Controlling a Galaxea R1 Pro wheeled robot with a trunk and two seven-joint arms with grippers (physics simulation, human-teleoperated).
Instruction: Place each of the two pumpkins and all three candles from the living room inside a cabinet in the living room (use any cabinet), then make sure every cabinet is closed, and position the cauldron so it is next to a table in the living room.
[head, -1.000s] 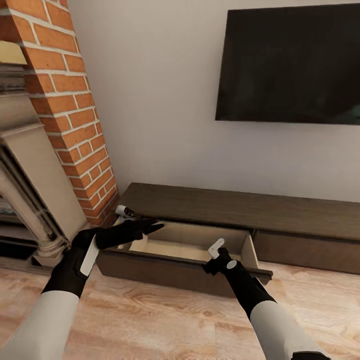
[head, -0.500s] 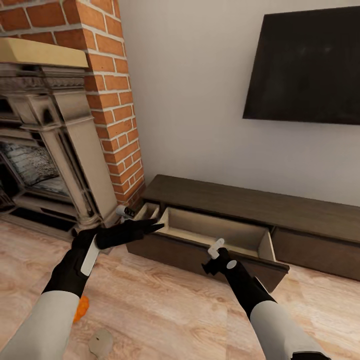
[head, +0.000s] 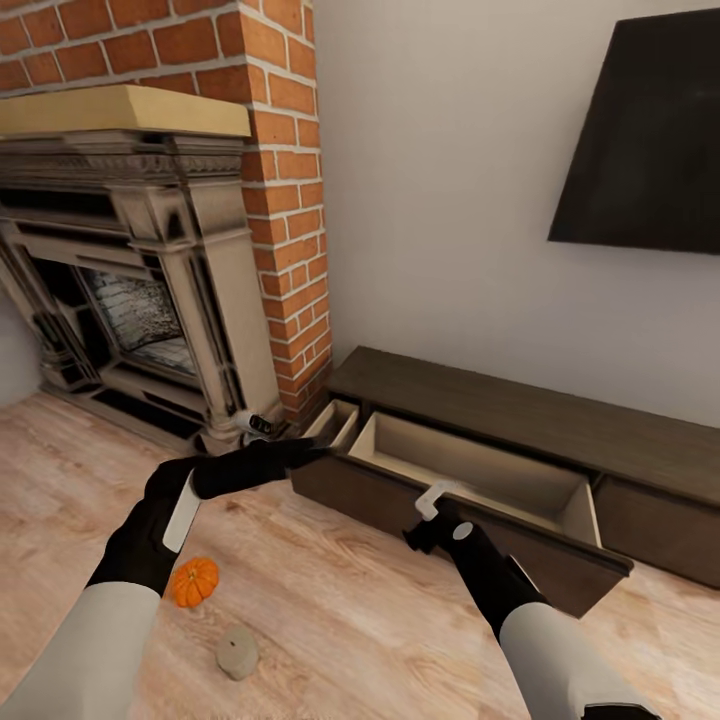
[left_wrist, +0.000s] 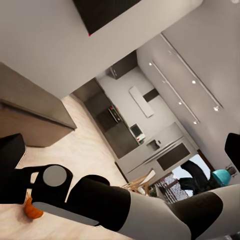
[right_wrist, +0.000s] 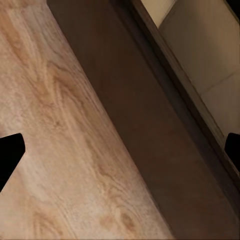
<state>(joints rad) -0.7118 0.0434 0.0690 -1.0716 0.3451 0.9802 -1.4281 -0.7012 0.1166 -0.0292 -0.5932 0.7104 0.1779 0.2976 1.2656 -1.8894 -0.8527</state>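
pumpkin (head: 195, 581) sits on the wood floor (head: 330, 620) by the left forearm, w/ a candle (head: 237, 652) lying just beside it, nearer the robot. cabinet (head: 520, 420) stands along the wall, its wide drawer (head: 470, 490) pulled out (tan inside, nothing seen in it). right gripper (right_wrist: 120, 145) spread wide over the drawer front, holding nothing. left gripper (head: 300, 453) near the drawer's corner, can't tell its state. fireplace (head: 140, 270) to the left.

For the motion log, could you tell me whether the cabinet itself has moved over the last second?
No. The cabinet keeps its place against the brick column; both slid right together, so the camera turned.
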